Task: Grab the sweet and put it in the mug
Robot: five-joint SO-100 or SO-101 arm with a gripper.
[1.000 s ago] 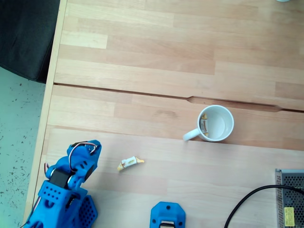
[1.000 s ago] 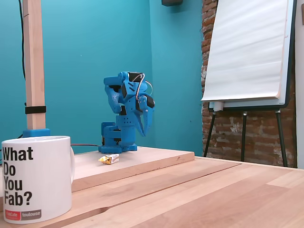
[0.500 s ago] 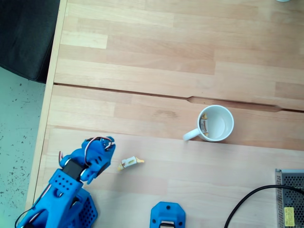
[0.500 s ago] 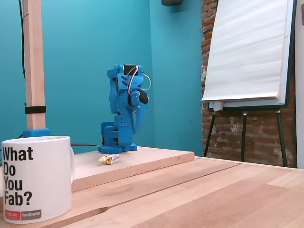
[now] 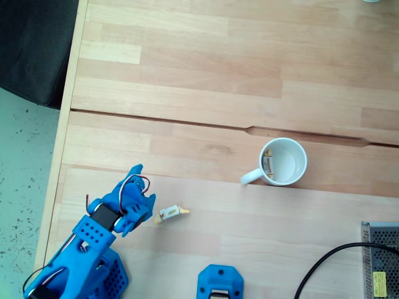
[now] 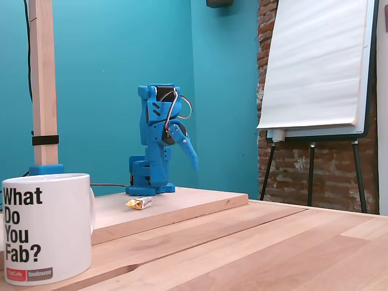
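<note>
Arm: the blue two-finger gripper (image 5: 138, 187) is up off the pale wooden table (image 5: 206, 93), just left of the sweet in the top-down fixed view.
Jaws: spread apart, gripping nothing (one finger juts out in the side fixed view (image 6: 182, 145)).
Sweet: tiny white candy with yellow twisted ends (image 5: 169, 213) lies flat on the wood (image 6: 139, 203).
Mug: the white ceramic mug (image 5: 284, 162), well right of it, holds a second wrapped sweet (image 5: 267, 162).

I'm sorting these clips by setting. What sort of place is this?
Probably a maker workshop or fab lab: a flip chart on an easel by a brick wall, a wooden workbench, and a mug printed "What Do You Fab?".
</note>
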